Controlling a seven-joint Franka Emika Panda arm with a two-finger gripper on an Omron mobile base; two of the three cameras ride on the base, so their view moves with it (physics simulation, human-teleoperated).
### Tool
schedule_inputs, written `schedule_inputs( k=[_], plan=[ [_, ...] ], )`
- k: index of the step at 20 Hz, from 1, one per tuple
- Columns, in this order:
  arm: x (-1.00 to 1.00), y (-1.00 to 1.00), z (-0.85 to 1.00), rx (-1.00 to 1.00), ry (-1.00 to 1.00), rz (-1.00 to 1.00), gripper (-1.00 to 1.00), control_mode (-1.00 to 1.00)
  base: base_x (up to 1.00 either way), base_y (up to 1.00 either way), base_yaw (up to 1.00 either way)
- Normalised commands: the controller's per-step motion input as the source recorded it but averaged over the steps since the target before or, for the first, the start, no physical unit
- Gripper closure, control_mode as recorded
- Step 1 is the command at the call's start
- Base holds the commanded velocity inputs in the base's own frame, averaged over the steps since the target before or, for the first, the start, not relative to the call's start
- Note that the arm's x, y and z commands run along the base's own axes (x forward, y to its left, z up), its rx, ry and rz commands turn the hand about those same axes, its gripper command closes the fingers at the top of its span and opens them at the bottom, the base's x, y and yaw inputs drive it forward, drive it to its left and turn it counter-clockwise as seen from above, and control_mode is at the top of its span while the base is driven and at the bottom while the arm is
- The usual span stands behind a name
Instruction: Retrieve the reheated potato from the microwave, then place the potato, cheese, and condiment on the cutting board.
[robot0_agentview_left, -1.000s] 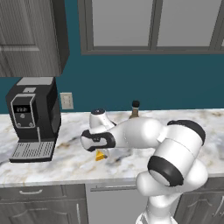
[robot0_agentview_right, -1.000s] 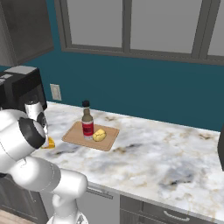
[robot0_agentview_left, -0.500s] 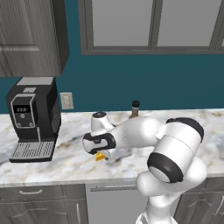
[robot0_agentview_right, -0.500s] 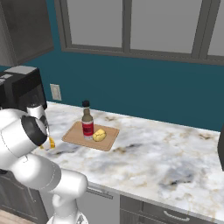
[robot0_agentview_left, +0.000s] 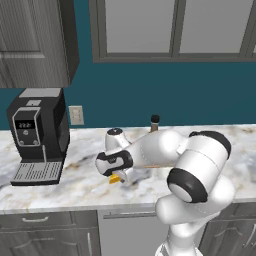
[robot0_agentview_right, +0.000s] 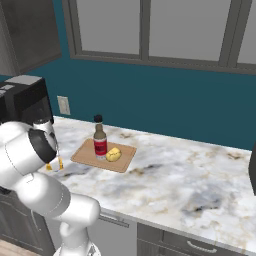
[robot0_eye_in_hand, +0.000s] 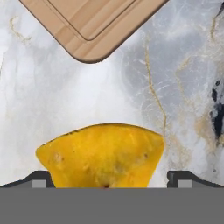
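Marble counter (robot0_eye_in_hand: 183, 87); wide-open pincer (robot0_eye_in_hand: 107, 180) straddling cheese (robot0_eye_in_hand: 103, 155)

cheese (robot0_eye_in_hand: 103, 155) between open tool (robot0_eye_in_hand: 109, 179) tips, cutting board (robot0_eye_in_hand: 94, 26) beyond.

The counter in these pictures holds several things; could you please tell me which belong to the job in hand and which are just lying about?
Part of the job:
- cheese, on the counter between the open gripper's fingertips
- cutting board
- condiment, upright on the board
- potato, on the board beside the bottle

Just lying about:
- coffee machine
- wall outlet
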Motion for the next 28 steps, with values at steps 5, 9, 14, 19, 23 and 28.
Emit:
schedule_inputs(
  k=[5,9,14,19,23,28],
  plan=[
    [0.10,-0.01,-0.07,0.00,0.00,0.00,-1.00,-1.00,0.00,0.00,0.00],
    [0.16,0.00,-0.14,0.00,0.00,0.00,-1.00,-1.00,0.00,0.00,0.00],
    [0.05,-0.03,-0.11,0.00,0.00,0.00,-1.00,-1.00,0.00,0.00,0.00],
    [-0.03,-0.01,-0.08,0.00,0.00,0.00,1.00,-1.00,0.00,0.00,0.00],
    [-0.04,-0.06,-0.01,0.00,0.00,0.02,1.00,-1.00,0.00,0.00,0.00],
    [0.00,-0.05,0.27,0.00,-0.01,0.14,1.00,-1.00,0.00,0.00,0.00]
  ],
)
